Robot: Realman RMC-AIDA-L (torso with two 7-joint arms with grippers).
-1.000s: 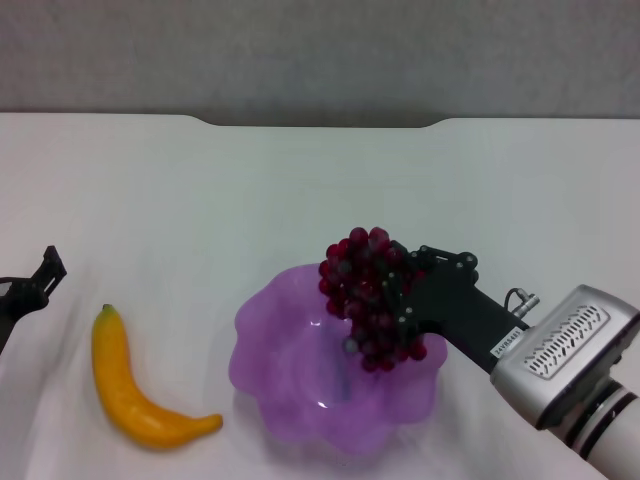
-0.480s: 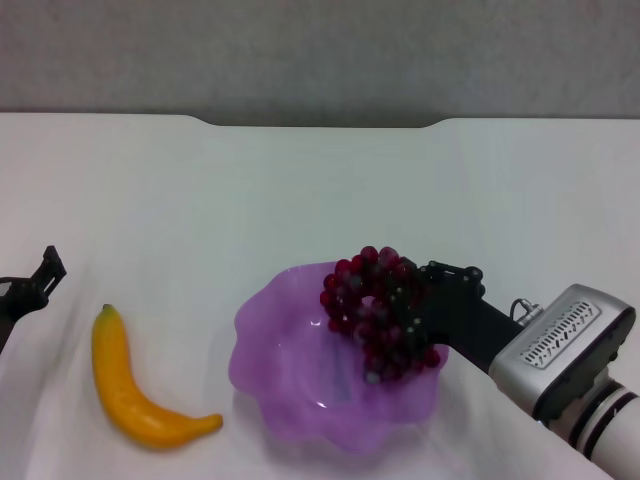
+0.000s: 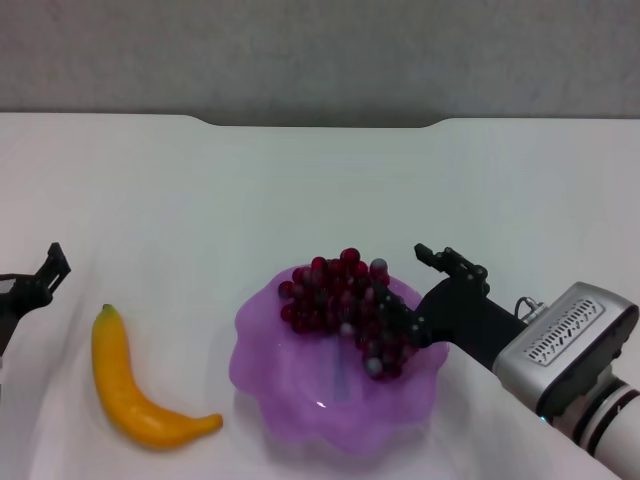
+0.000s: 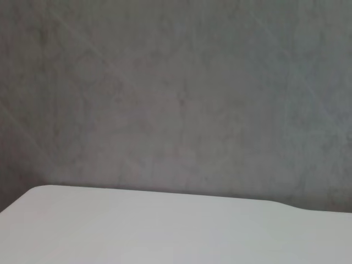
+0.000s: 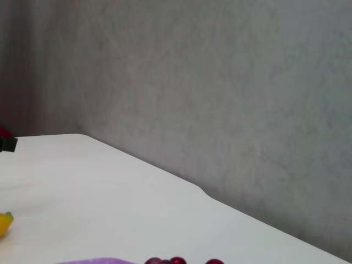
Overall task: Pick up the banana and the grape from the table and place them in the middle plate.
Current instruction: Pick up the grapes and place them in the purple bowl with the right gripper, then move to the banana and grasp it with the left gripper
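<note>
The grape bunch (image 3: pixel 328 296) lies spread inside the purple middle plate (image 3: pixel 285 380) at the front centre of the white table (image 3: pixel 300 180). My right gripper (image 3: pixel 400 276) is at the plate's right rim with its fingers apart, one finger above the rim and the other down among the grapes on the right. The banana (image 3: pixel 125 385) lies on the table left of the plate. My left gripper (image 3: pixel 35 283) is parked at the far left edge, beyond the banana. The right wrist view shows the grape tops (image 5: pixel 177 260) and the banana's tip (image 5: pixel 3 223).
The table's far edge has a notch (image 3: pixel 320 122) in front of a grey wall. Bare tabletop lies behind the plate and to its right.
The right gripper has lowered the grape bunch into the plate and opened; the bunch has spread leftward in the plate. The banana and left arm have not moved.
</note>
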